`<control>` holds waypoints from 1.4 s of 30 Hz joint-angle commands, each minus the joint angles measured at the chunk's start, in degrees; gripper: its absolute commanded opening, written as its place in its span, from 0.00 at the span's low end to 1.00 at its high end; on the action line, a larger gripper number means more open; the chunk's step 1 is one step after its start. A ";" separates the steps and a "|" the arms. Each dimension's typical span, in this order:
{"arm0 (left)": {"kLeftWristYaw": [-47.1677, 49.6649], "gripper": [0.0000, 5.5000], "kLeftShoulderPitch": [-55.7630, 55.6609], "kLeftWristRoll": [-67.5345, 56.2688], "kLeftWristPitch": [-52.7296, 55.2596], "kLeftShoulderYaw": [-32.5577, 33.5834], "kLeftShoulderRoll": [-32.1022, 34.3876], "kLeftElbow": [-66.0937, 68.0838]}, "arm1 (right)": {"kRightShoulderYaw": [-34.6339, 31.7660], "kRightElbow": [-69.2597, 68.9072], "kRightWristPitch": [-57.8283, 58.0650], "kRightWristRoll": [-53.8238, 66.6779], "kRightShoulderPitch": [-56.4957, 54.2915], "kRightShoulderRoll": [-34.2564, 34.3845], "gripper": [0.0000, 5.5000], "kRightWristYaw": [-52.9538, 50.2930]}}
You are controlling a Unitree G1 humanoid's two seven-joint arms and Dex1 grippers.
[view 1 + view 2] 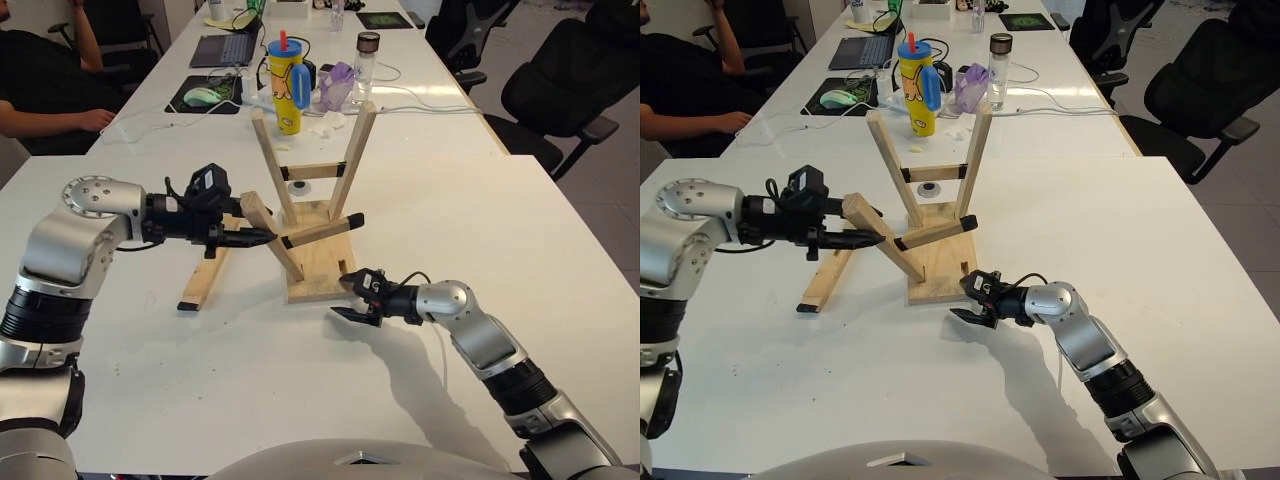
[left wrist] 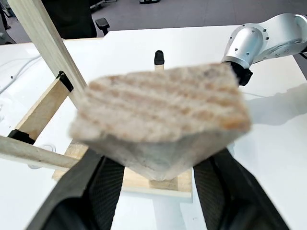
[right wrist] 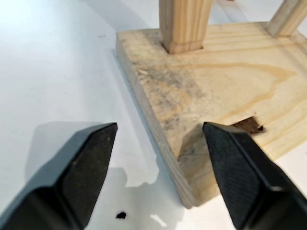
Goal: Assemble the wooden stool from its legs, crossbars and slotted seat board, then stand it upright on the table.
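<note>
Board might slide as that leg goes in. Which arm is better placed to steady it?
Right: the right gripper is open at a corner of the seat board; the left gripper is shut on the tilted leg.

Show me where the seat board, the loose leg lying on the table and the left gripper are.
seat board (image 1: 320, 268): left eye view, bare face near its middle.
loose leg (image 1: 204, 278): left eye view, middle of its length.
left gripper (image 1: 265, 236): left eye view, between its fingertips.
</note>
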 commanded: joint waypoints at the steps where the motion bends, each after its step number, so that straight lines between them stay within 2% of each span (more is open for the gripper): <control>1: 3.64 0.37 9.59 4.98 1.01 -4.98 -2.70 3.91 | 2.90 1.85 3.77 -1.86 2.26 -0.06 0.60 0.35; 2: 4.07 0.43 9.64 4.81 0.50 -4.55 -3.10 4.44 | 2.90 1.88 3.91 -1.88 2.26 0.04 0.60 0.14; 7: 6.07 0.55 10.12 3.35 3.02 0.86 -1.94 5.25 | 3.47 2.47 4.41 -2.16 2.37 0.40 0.60 -0.47; 11: 7.11 0.66 17.25 2.12 5.26 8.04 1.55 5.65 | 3.71 2.55 5.85 -1.15 3.14 1.19 0.60 -0.59; 14: 16.09 0.72 19.14 4.99 3.23 12.86 -1.15 7.04 | 3.39 1.44 8.16 0.70 4.53 2.55 0.60 -1.19; 16: 25.02 0.72 19.84 9.38 3.86 13.15 -3.36 6.87 | 2.92 0.58 10.64 2.78 5.18 4.45 0.60 -1.81; 20: 34.36 0.72 22.95 12.58 7.62 12.87 -7.77 5.37 | 3.16 0.88 12.78 4.17 4.79 7.35 0.60 -3.26; 25: 37.66 0.72 25.19 13.87 12.02 11.89 -9.61 5.52 | 3.16 1.65 12.23 4.60 3.51 9.99 0.60 -4.84; 28: 37.91 0.72 25.86 13.99 13.26 11.50 -10.06 5.57 | 0.76 -0.50 10.35 5.80 3.78 10.89 0.60 -6.13; 36: 36.82 0.53 26.33 13.25 15.01 11.62 -10.21 3.48 | -13.76 -16.06 15.16 15.75 10.96 3.73 0.60 -5.17; 39: 36.04 0.44 25.57 13.53 14.29 11.37 -9.86 4.38 | -17.22 -12.18 14.21 14.59 9.75 1.99 0.60 -7.40; 42: 35.84 0.38 23.68 14.05 13.17 11.30 -10.09 5.91 | -16.10 -4.95 11.06 9.14 7.80 0.52 0.60 -10.86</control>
